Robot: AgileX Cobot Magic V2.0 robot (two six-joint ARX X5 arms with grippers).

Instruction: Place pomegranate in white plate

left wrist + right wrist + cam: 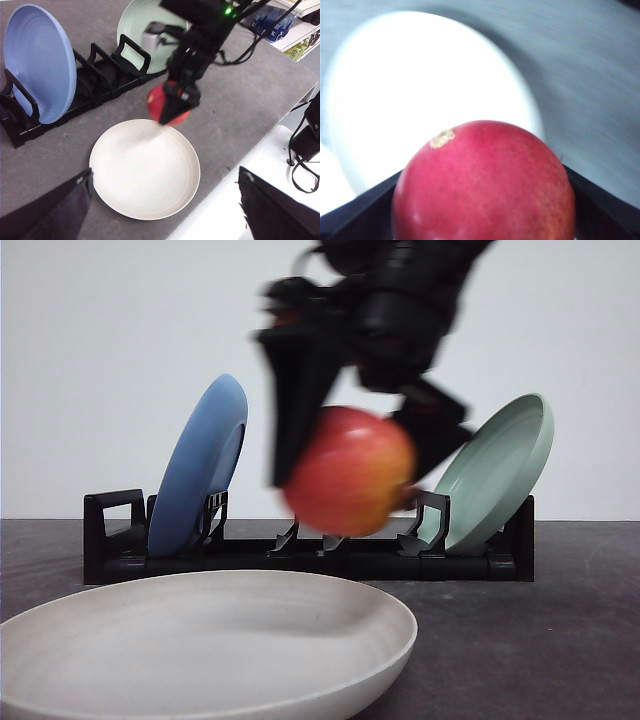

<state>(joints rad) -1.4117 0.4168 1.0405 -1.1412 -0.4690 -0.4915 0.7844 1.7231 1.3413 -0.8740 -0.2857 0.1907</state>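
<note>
In the front view, the right gripper (350, 475) hangs in the upper middle of the frame, blurred, its two dark fingers pinching the pomegranate (350, 472) between them, one finger on the fruit's left side and one on its right. The fruit is red with a yellow-orange blush and sits in the air at the centre of the frame, above and behind the far rim of the white plate (300, 680), which fills the lower left. Behind the fruit a black dish rack (110, 550) runs across the dark table (560, 640), holding a blue plate (200, 465) tilted on edge at the left and a pale green plate (500, 465) tilted on edge at the right. In the left wrist view the right gripper (172, 107) and the red fruit (156, 100) appear at the centre, over the far edge of the white plate (145, 170), with the blue plate (37, 60) at upper left. The left gripper's dark fingers (45, 212) show in the lower corners of that view, spread wide apart with nothing between them. In the right wrist view the pomegranate (482, 185) fills the lower middle, a pale spot on its skin, with the white plate (420, 90) blurred behind it.
</note>
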